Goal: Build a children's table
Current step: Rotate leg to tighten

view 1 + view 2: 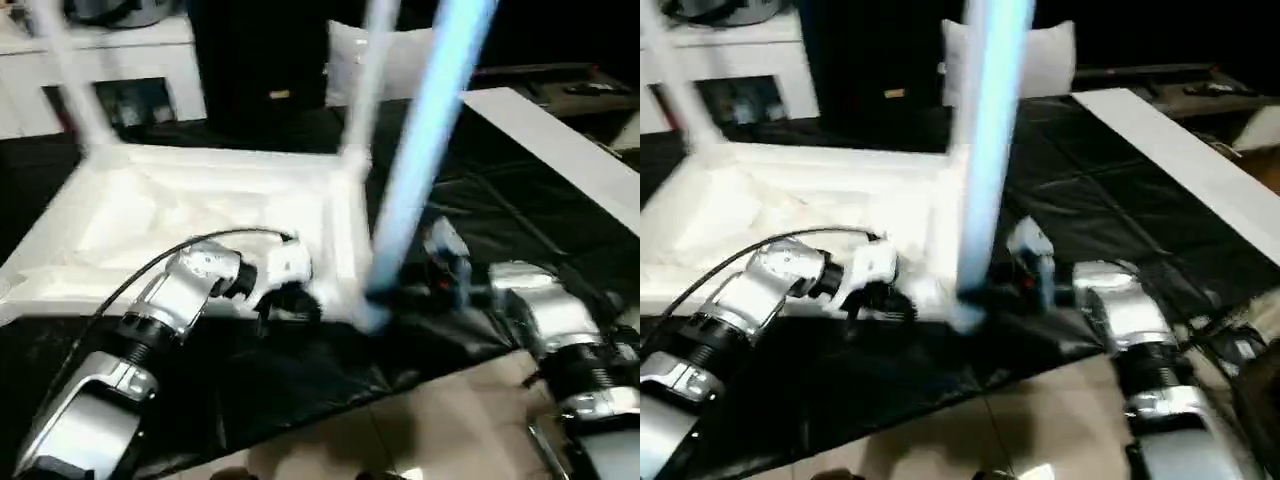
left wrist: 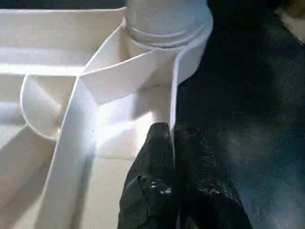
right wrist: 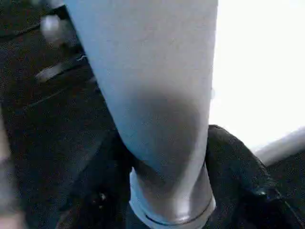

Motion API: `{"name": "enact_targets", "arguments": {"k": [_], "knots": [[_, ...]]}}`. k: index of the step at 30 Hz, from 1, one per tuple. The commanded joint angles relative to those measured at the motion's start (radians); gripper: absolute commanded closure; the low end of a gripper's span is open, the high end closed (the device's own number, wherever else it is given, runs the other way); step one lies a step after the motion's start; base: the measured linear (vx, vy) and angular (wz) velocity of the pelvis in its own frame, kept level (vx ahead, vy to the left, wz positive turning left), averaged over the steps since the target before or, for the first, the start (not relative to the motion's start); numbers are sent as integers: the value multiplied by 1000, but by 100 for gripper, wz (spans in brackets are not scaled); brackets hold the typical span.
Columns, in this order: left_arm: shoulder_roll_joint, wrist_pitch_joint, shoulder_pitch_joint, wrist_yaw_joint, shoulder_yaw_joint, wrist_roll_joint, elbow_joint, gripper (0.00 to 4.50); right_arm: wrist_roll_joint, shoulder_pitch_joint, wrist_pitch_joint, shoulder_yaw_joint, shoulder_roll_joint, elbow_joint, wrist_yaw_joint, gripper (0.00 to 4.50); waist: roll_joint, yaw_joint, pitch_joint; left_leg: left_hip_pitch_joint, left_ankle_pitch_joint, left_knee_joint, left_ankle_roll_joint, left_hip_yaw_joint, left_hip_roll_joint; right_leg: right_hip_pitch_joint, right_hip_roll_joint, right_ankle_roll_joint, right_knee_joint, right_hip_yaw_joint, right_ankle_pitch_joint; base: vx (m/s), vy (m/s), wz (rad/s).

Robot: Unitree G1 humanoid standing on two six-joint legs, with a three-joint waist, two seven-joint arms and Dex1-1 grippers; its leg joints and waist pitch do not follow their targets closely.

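Note:
The children's table top point(image 1: 150, 215) lies upside down on a black cloth, ribbed underside up. Two white legs stand in its far corners, one at the far left point(image 1: 70, 80) and one at the far right point(image 1: 365, 80). A third leg point(image 1: 425, 150) rises from the near right corner socket, tilted slightly to the right. My right gripper point(image 1: 385, 295) is shut on this leg's lower end, and its black fingers point(image 3: 238, 176) hug the leg point(image 3: 157, 95) on both sides. My left gripper point(image 1: 290, 300) is shut on the top's near rim point(image 2: 174, 86), just beside that corner socket.
The black cloth point(image 1: 300, 380) ends near me over tan floor tiles point(image 1: 440, 420). A long white board point(image 1: 560, 140) lies at the right. A white cabinet point(image 1: 130, 70), a dark box point(image 1: 260, 60) and a white cushion point(image 1: 405, 60) stand behind the table top.

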Motion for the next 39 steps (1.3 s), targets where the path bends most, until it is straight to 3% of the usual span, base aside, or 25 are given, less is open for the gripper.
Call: {"name": "enact_targets", "arguments": {"k": [1,3,4,8,9,13,14,18,26,30,37,39], "knots": [[-113,94,6,100,10,-52,-70,450,-38,-68,40,-5,102,51,-255,257,-1,-14,-60,3,-301,-73,-8,-8,17,52,-50,-120,-80,34,-507,0,0,0],[-130,113,9,135,15,-45,-73,450,-46,-82,51,-12,122,67,-312,257,1,-38,-62,-3,-315,-73,-9,-12,15,54,-48,-112,-83,28,-518,0,0,0],[-163,142,11,203,28,-34,-70,450,-52,-102,68,-22,155,90,-396,257,1,-46,-65,3,-311,-67,2,-9,13,50,-49,-123,-87,33,-493,0,0,0],[-207,173,4,282,49,-22,-73,450,-59,-106,29,-37,203,94,-447,257,-8,-52,-69,-3,-259,-63,42,-1,14,53,-46,-160,-77,38,-388,0,0,0],[-208,173,4,282,49,-22,-73,450,-59,-106,29,-38,204,94,-447,203,-7,-50,-69,-4,-242,-63,54,0,13,54,-46,-165,-75,38,-372,0,0,0],[-187,158,-3,289,45,-2,-68,450,-47,-93,17,-46,199,78,-422,183,-3,-44,-69,-4,-218,-65,67,0,18,56,-45,-182,-69,39,-321,0,0,0],[-177,153,-2,290,43,4,-67,450,-47,-85,8,-39,186,69,-408,154,-1,-43,-69,-3,-219,-65,66,0,18,56,-45,-185,-69,39,-316,0,0,0],[-139,107,4,264,23,25,-53,450,-45,-57,-22,-42,141,44,-350,123,-2,-40,-68,-2,-241,-66,65,2,18,57,-45,-186,-69,41,-310,0,0,0],[-45,-47,5,135,-37,53,-13,450,-22,2,-91,-44,-7,-8,-127,51,2,-21,-65,4,-278,-68,61,0,21,55,-46,-168,-76,41,-358,0,0,0],[-7,-116,0,57,-65,54,4,450,-3,17,-90,-38,-78,-30,-2,13,3,-11,-65,5,-281,-69,61,0,22,56,-45,-176,-73,42,-340,0,0,0],[46,-192,-12,-110,-112,39,6,450,16,22,-79,12,-192,-54,222,7,-1,4,-66,3,-266,-65,70,4,24,58,-47,-184,-69,41,-345,0,0,0],[55,-205,-9,-149,-125,33,-4,450,14,22,-95,26,-203,-54,259,33,1,10,-66,5,-263,-66,68,3,27,56,-47,-190,-68,40,-339,0,0,0]]}}
